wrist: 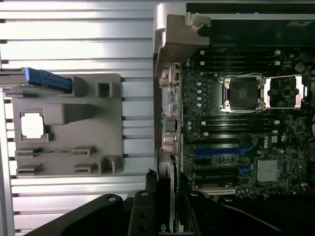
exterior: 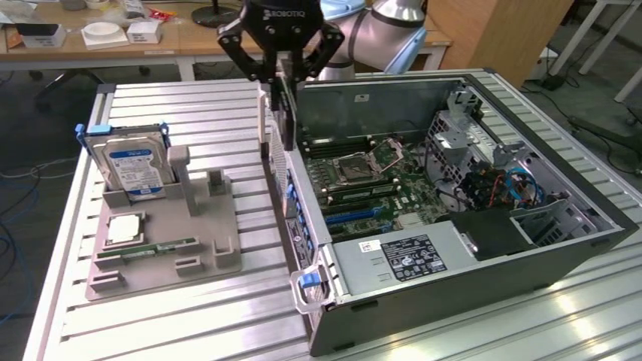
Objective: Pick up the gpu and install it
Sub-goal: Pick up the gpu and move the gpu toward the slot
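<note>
Black and thin, the gpu [exterior: 288,120] hangs at the frame's top middle, squeezed tight by the pincer [exterior: 285,75], over the computer case [exterior: 561,256] wall. It is lifted, not plugged in yet.

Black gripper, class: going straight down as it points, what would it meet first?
Likely the side wall of the open grey computer case, beside the green motherboard; the thin dark gpu card clamped in the gripper would touch first. Depth is unclear.
</note>
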Controlling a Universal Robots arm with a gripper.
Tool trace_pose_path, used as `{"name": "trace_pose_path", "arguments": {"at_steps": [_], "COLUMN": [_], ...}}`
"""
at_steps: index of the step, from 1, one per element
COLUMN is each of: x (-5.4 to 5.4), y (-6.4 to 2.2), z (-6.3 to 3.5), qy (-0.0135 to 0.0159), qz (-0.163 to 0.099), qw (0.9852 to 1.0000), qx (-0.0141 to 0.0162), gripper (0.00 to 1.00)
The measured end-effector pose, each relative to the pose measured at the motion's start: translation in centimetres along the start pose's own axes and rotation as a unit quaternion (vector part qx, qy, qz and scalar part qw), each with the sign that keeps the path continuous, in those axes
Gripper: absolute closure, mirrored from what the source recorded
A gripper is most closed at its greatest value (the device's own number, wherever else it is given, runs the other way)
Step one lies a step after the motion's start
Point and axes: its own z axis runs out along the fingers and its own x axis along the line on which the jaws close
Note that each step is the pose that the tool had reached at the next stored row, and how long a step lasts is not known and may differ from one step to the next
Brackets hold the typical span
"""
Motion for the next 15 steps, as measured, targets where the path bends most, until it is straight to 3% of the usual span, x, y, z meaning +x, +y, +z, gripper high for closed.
{"name": "trace_pose_path", "arguments": {"at_steps": [5,6,15], "x": [-1.9,-3.6,-7.7], "y": [0.07,0.14,0.30], "z": [0.14,0.25,0.53], "qy": [0.0000,0.0000,0.0000], "qz": [0.000,0.000,0.000], "qw": [1.0000,1.0000,1.0000], "qx": [0.0000,0.0000,0.0000], "gripper": [0.73,0.73,0.73]}}
